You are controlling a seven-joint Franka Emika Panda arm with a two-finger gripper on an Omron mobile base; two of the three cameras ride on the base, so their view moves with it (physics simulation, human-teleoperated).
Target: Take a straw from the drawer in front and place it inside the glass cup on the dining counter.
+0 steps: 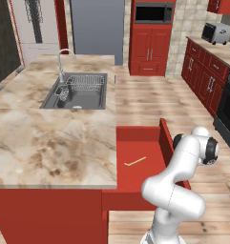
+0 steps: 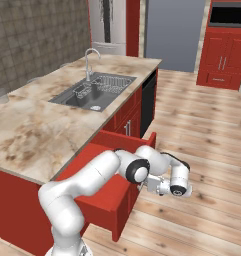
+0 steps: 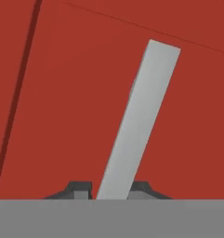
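Observation:
The red drawer (image 1: 138,143) stands pulled out from the dining counter (image 1: 49,143), and the thin pale straw (image 1: 135,161) lies flat on its floor. My gripper (image 2: 143,186) is low at the outside of the drawer's front panel (image 2: 123,210). In the hand view the gripper (image 3: 111,188) is shut on the drawer's grey bar handle (image 3: 141,107), one dark fingertip (image 3: 81,188) on each side of it, against the red panel. A small clear glass cup (image 2: 1,95) stands at the far left edge of the counter (image 2: 37,125).
A steel sink (image 1: 80,93) with a faucet (image 1: 64,59) and a dish rack sits in the counter beyond the drawer. Red cabinets and a black stove (image 1: 227,112) line the right side. A wooden floor (image 2: 202,145) lies to the right of the drawer.

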